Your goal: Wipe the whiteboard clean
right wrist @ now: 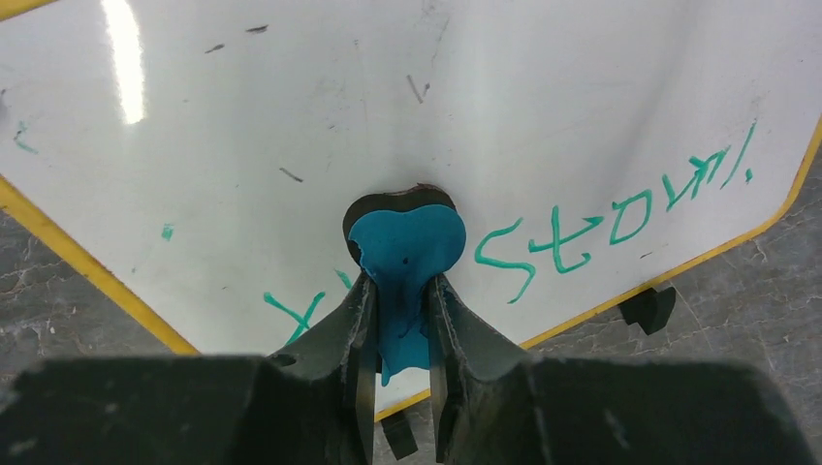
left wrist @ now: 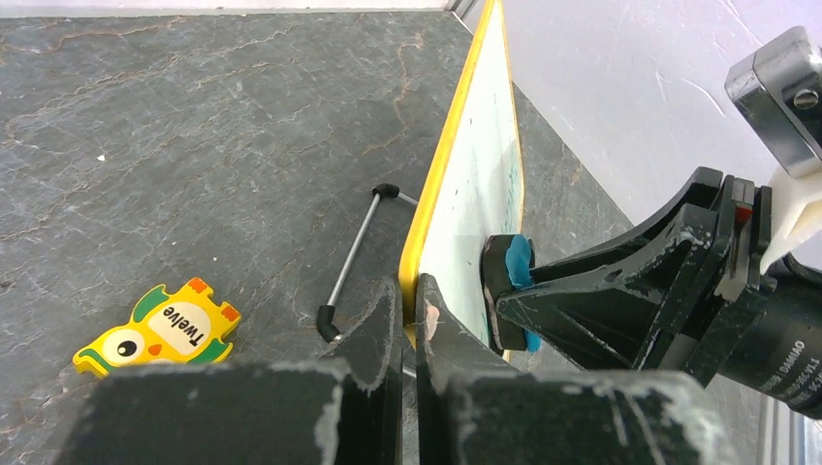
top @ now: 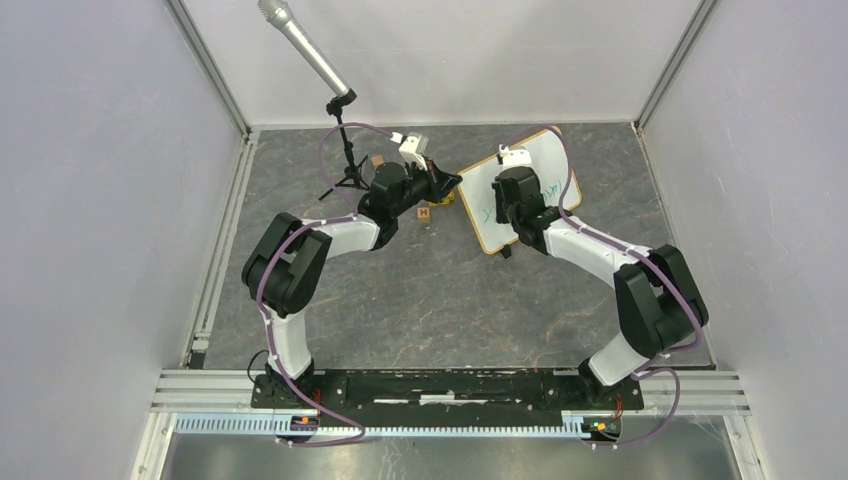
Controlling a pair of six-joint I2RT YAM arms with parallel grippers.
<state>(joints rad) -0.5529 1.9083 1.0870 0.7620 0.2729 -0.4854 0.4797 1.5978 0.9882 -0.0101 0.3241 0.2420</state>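
The whiteboard [top: 555, 165] stands tilted at the back middle of the table, with a yellowish frame and black feet. My left gripper [top: 448, 186] is shut on the frame at its left edge, as the left wrist view shows [left wrist: 415, 295]. My right gripper [top: 505, 200] is shut on a blue eraser [right wrist: 407, 247] and presses it flat against the board face [right wrist: 291, 116]. Green handwriting [right wrist: 620, 218] runs to the right of the eraser, and a green X [right wrist: 291, 312] lies to its left. The left wrist view shows the board [left wrist: 475, 184] edge-on with the eraser [left wrist: 519, 263] on it.
A microphone [top: 305, 50] on a small tripod stands at the back left. A yellow owl puzzle piece marked "Twelve" [left wrist: 160, 329] and a wooden letter block [top: 424, 213] lie near the left gripper. The board's metal prop leg [left wrist: 354, 257] rests on the table. Walls enclose three sides.
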